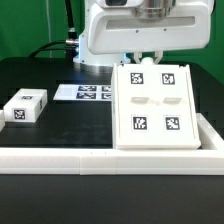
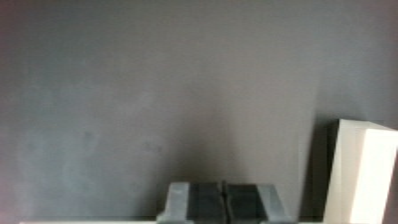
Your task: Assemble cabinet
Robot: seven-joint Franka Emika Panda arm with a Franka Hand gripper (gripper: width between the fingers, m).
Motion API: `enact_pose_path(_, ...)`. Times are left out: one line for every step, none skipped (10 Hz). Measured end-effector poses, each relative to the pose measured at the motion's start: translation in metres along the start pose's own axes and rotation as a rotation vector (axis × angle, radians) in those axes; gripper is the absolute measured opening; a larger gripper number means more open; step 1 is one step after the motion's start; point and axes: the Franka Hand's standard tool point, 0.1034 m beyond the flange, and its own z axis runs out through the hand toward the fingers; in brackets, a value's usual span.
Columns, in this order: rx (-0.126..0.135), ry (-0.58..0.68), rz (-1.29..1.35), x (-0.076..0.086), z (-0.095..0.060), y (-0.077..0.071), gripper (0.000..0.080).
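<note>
The cabinet (image 1: 160,105) sits on the desk (image 1: 60,125), butted against the front rail (image 1: 90,160), toward the exterior view's right; a small tagged block (image 1: 25,105) lies well apart, unjoined, so I'd judge little of the assembly remains; the claw (image 2: 222,200) hangs just behind the cabinet, its fingers pressed together on nothing.

The exterior view is taken from in front of the matte black table (image 1: 60,120), slightly above it. It is faced toward the white robot arm (image 1: 130,30) at the far side, and the long low white rail (image 1: 100,158) lies nearest the lens. The wrist view is aimed down past the grey two-finger gripper (image 2: 222,205), close to the table. The table is shared by both views; the white upright edge (image 2: 365,170) may be the white rail on the right side.
</note>
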Motion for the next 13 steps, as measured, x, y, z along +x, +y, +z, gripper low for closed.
enact_pose_path(0.0,-0.001,0.0,-0.001,0.003,0.0,0.0002)
enact_pose_path(0.0,-0.003,0.0,-0.002,0.003,0.0,0.0002)
enact_pose_path(0.0,-0.003,0.0,-0.002,0.003,0.0,0.0002)
enact_pose_path(0.0,-0.003,0.0,-0.002,0.004,0.0,0.0002)
enact_pose_path(0.0,-0.002,0.0,-0.001,0.003,-0.001,0.0002)
enact_pose_path(-0.002,-0.004,0.007,0.002,-0.003,-0.009,0.0002)
enact_pose_path(0.0,-0.013,0.005,0.005,-0.01,-0.007,0.0002)
enact_pose_path(0.001,-0.015,-0.003,0.009,-0.015,-0.007,0.0002)
enact_pose_path(0.001,-0.019,-0.004,0.007,-0.012,-0.007,0.0002)
enact_pose_path(0.001,-0.019,-0.004,0.007,-0.012,-0.007,0.0002)
enact_pose_path(0.001,-0.018,-0.003,0.008,-0.013,-0.007,0.0002)
enact_pose_path(0.004,-0.028,-0.001,0.012,-0.023,-0.002,0.0002)
enact_pose_path(0.006,-0.025,0.002,0.017,-0.028,0.001,0.0002)
